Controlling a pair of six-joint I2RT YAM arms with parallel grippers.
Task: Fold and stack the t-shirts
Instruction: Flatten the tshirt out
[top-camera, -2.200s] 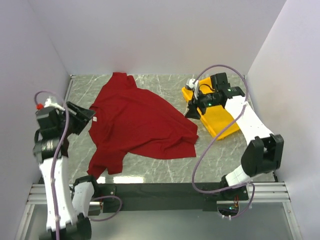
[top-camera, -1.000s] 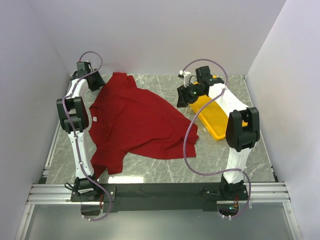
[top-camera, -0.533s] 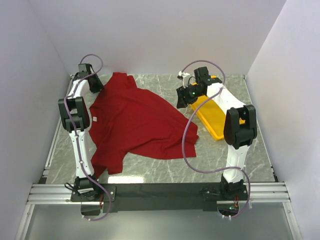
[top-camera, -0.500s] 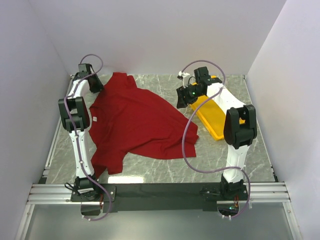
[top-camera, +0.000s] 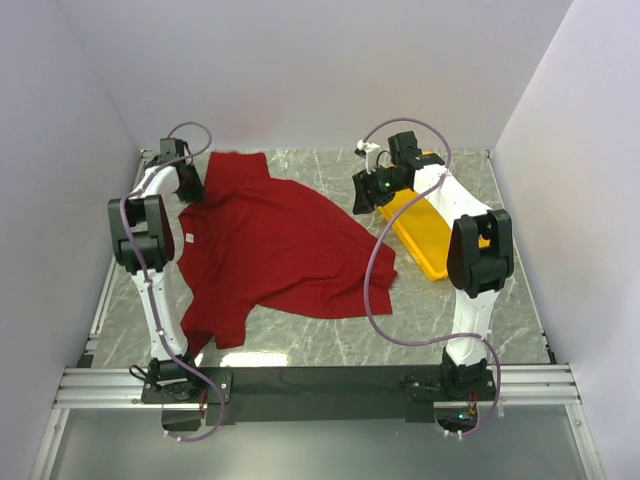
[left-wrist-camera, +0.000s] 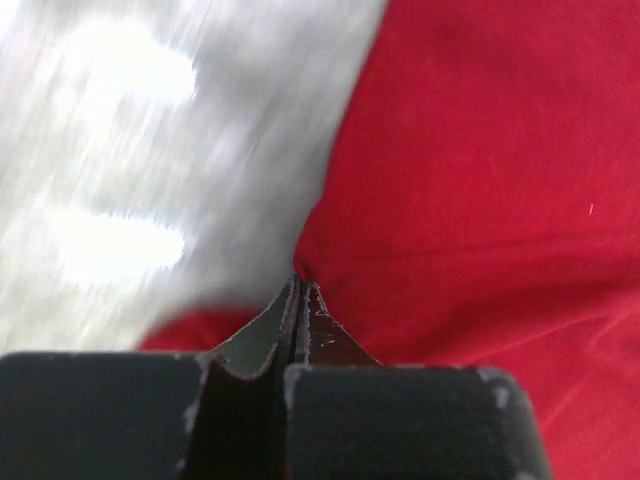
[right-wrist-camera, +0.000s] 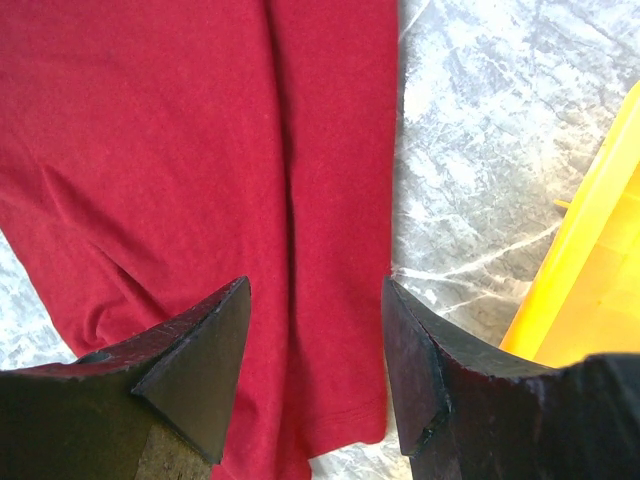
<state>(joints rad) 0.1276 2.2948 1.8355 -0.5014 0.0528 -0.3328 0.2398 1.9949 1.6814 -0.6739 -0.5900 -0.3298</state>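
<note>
— When you look from the yellow tray (top-camera: 432, 238), where is the t-shirt (top-camera: 270, 245)?

— It lies on the table (top-camera: 440, 315), on the left of the tray. It is dark red and not folded. It is spread out with bumps and wrinkles in it. One corner of it comes close to the tray.

— What is the left gripper (top-camera: 189, 190) doing?

— It is well apart from the tray, at the far left edge of the shirt. Its two fingers are squeezed together, and a bit of the shirt's edge is pinched between the tips. The cloth bunches up right there.

— And the right gripper (right-wrist-camera: 315, 290)?

— It is just beside the far end of the tray. Its fingers stand wide apart with nothing in them. It hangs over the shirt's edge, with the grey table and the tray on one side.
</note>
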